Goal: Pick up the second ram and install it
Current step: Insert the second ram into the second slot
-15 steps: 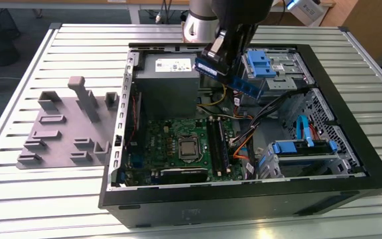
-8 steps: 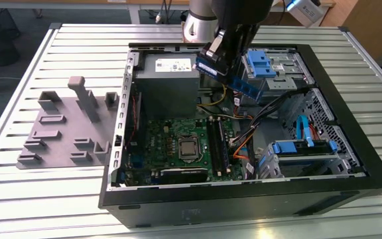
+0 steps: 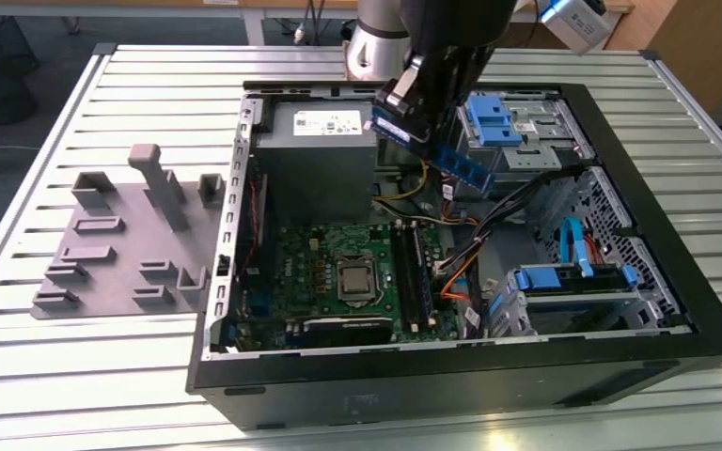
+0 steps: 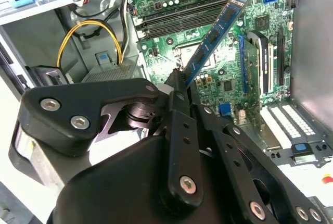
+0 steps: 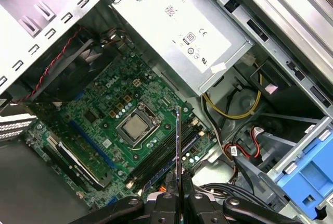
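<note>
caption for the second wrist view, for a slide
Tool shut on the second ram, held tilted above the motherboard.

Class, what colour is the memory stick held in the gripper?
Blue with black chips: memory stick, clearest in the second wrist view.

Open black computer case [image 3: 662,310] sitting on slatted metal table [image 3: 86,376]; grey plastic tray with upright posts [image 3: 123,244] lying beside it

Only unreadable print on the power supply's label [image 5: 193,47].
</note>
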### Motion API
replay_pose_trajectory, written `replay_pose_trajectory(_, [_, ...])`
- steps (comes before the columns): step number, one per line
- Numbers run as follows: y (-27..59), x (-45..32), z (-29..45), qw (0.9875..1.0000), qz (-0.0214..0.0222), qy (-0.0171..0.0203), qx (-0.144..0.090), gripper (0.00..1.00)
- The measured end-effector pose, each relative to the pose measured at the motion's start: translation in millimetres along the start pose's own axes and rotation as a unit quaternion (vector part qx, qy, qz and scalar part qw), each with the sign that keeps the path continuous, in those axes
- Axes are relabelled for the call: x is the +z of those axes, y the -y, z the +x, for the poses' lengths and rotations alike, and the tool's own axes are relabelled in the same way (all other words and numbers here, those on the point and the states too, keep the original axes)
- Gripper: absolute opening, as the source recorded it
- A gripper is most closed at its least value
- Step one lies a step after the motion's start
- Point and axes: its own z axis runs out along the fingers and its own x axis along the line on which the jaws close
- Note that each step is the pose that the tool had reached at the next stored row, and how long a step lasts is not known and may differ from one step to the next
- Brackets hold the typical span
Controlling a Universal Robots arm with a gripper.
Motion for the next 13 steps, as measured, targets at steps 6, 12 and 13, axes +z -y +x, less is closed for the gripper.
replay_pose_trajectory(6, [0.0, 0.2, 0.0, 0.9999, 0.0001, 0.0001, 0.016, 0.14])
replay_pose_trajectory(12, [0.0, 0.4, 0.0, 0.9995, 0.0003, 0.0002, 0.032, 0.14])
replay_pose_trajectory(13, [0.0, 0.5, 0.0, 0.9994, 0.0003, 0.0002, 0.035, 0.14])
